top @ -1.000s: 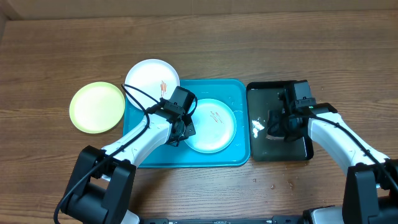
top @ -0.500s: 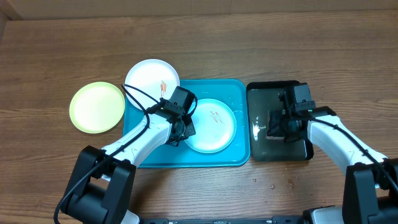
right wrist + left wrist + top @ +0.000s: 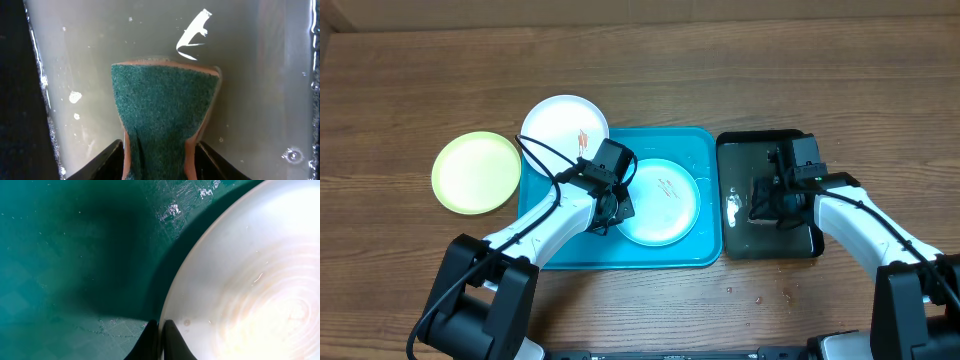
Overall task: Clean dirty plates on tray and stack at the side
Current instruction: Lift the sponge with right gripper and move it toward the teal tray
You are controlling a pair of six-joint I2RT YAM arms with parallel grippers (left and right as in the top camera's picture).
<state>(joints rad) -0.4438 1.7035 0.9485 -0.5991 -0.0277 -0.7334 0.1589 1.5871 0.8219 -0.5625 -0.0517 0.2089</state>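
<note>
Plates are found in three places. The light blue plate (image 3: pixel 658 201) lies inside the turquoise tray (image 3: pixel 560 245), right of centre, and faint reddish marks are seen on it. The white plate (image 3: pixel 564 124), which bears an orange-red smear, rests at the tray's far left corner, overlapping it and lying partly on the surface (image 3: pixel 420 80). The yellow-green plate (image 3: pixel 477 172) is set apart on the surface, left of the tray. No smear can be made out on it, and it is judged to mark the stacking place.

The left jaws are clenched on the left rim of the light blue plate. In the left wrist view the tips are seen pressed together, with the plate's edge running in between them. This hold is judged to steady the plate against sliding while it is scrubbed.

The right jaws are closed on a green-faced sponge (image 3: pixel 162 105), which is held flat in the cloudy water of the black tray (image 3: pixel 800 238), just right of the turquoise tray. The dip is judged to wet the sponge before wiping.

No brand, label or legible writing is found on any item.
</note>
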